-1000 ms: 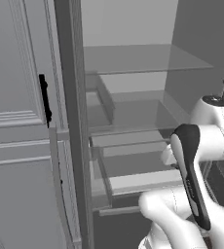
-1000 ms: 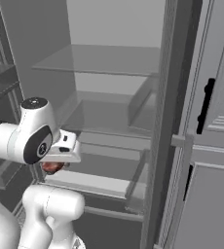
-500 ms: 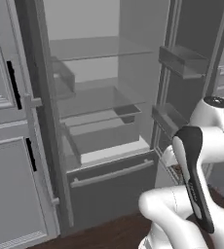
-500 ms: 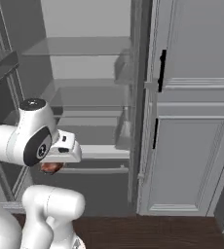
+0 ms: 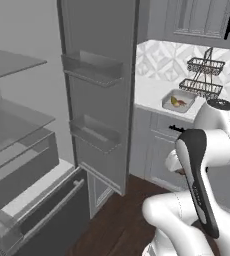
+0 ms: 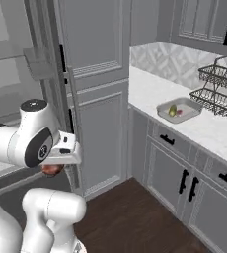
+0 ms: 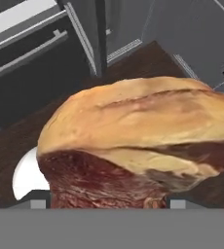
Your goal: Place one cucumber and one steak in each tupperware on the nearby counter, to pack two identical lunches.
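Note:
A large raw steak [image 7: 133, 141], tan fat on top and dark red meat below, sits between the fingers of my gripper [image 7: 106, 204], which is shut on it. From the right base view the steak [image 6: 51, 170] hangs under the white hand, close to the arm's body and above the floor. The white marbled counter [image 6: 150, 89] runs along the right, well away from the gripper. On it stands a shallow grey tupperware [image 6: 180, 109] holding a small green cucumber [image 6: 172, 110] and a reddish piece. The left base view shows the same tupperware [image 5: 179, 101] on the counter [image 5: 152, 92].
The open fridge with its door shelves [image 5: 94, 70] and lower drawer [image 5: 32, 200] stands at the left. A tall grey cabinet [image 6: 91, 79] flanks it. A black wire rack [image 6: 219, 86] stands on the counter beyond the tupperware. Dark wood floor [image 6: 135, 217] lies between me and the cabinets.
The whole picture has swung from the fridge interior toward the counter, so the base has turned right. The steak stays held in the gripper.

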